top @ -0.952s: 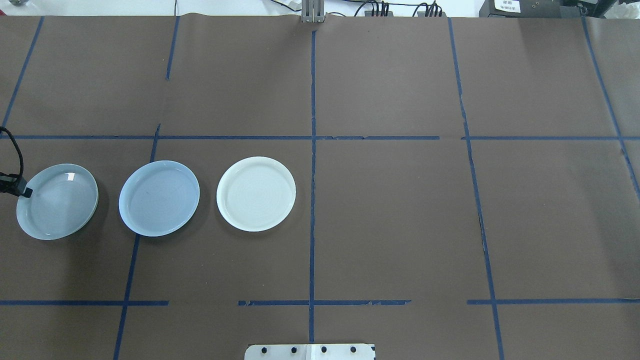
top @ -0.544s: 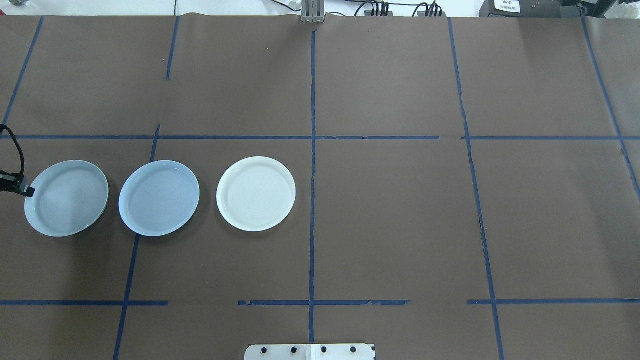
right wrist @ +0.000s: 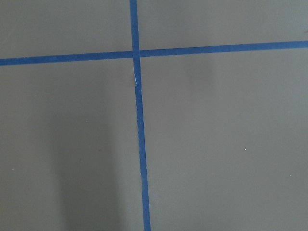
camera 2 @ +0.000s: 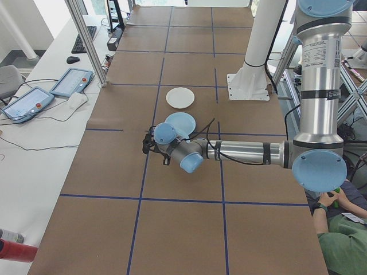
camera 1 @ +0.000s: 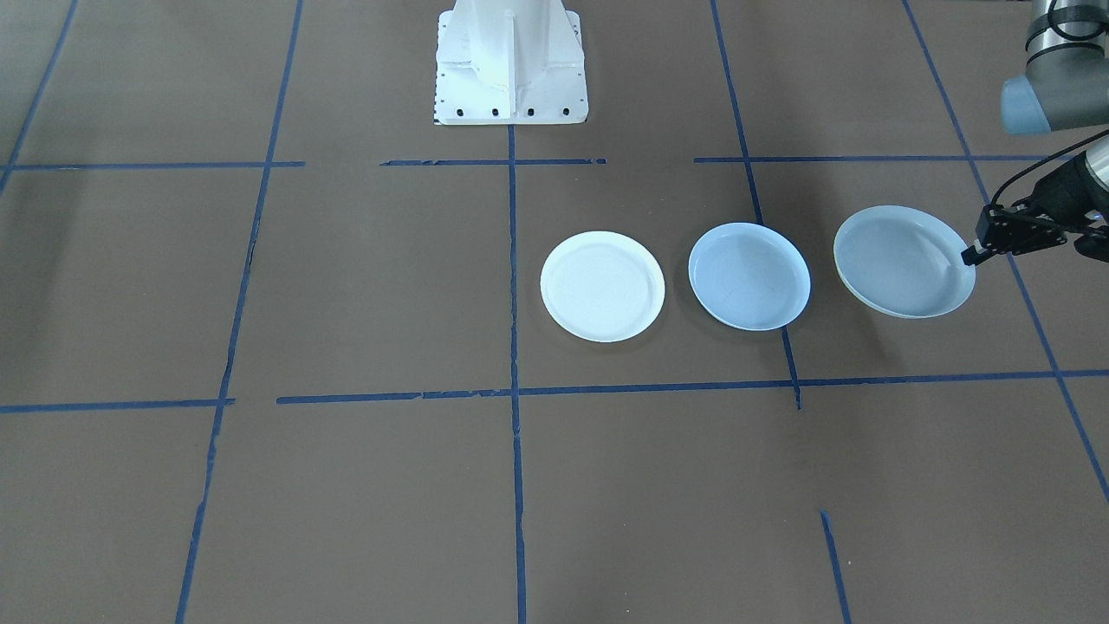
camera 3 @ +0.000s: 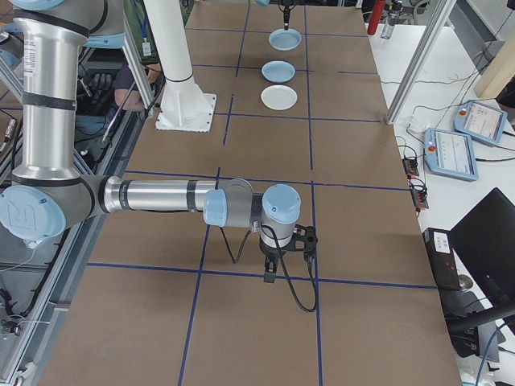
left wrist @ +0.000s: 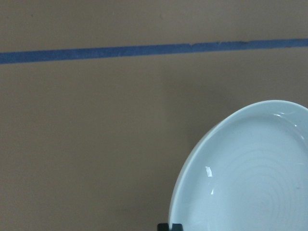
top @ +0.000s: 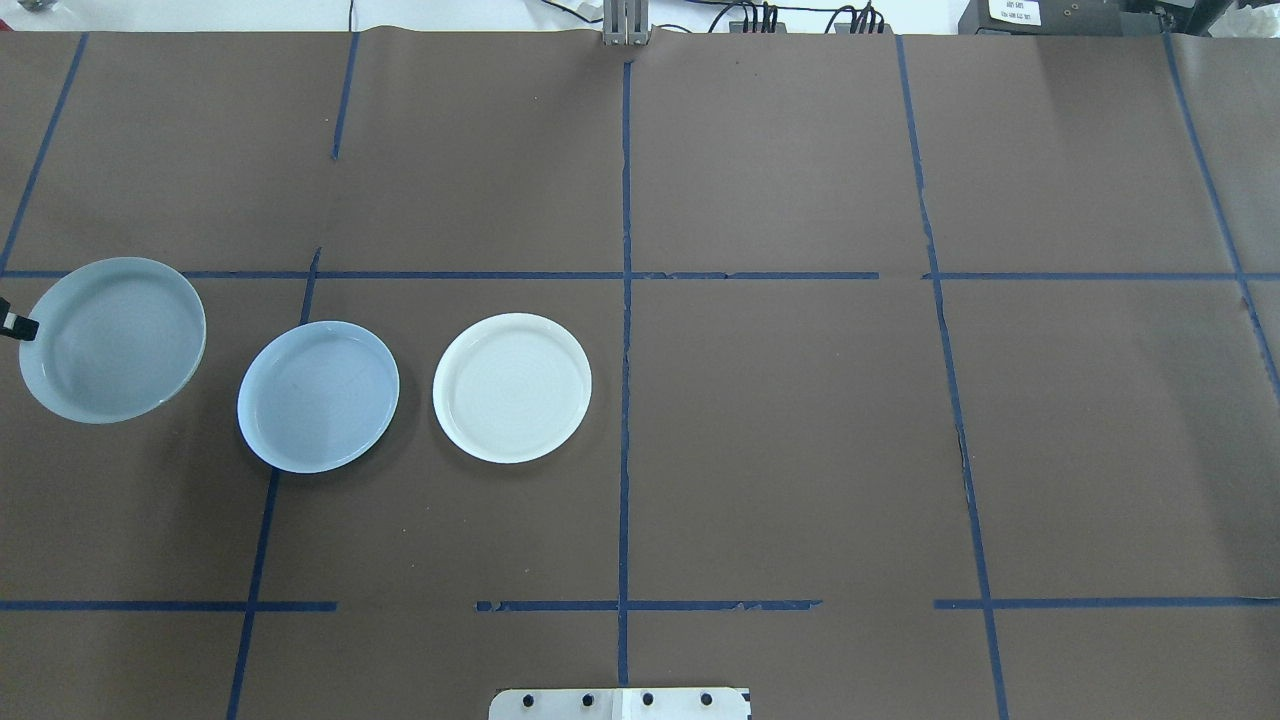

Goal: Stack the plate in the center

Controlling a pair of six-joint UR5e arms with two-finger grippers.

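Pale-blue glazed, the center plate [top: 318, 396] is round, smooth and glossy with a raised rim, and lies flat on the brown paper-covered table [top: 800, 450], its lower edge over a strip of blue tape [top: 624, 400]. It holds nothing. At its 3 o'clock in the overhead view, apart from it, lies a matte white plate [top: 512, 388], also round, rimmed and bare inside. At its 10 o'clock is a grey-blue rippled plate [top: 112, 340] with faint concentric rings in the well and a yellowish rim edge; it is raised off the table and tilted, casting a shadow below it in the front-facing view.

The left gripper [camera 1: 977, 251] is closed on the outer rim of the rippled plate, its black fingers pinching the edge on the side away from the center plate. The left wrist view shows the ringed well of this plate and a small highlight on the glaze.

The right gripper [camera 3: 273, 272] hangs over bare table near a tape crossing, well apart from all three plates; it appears only in the right side view, so whether its jaws are open or closed I cannot tell.
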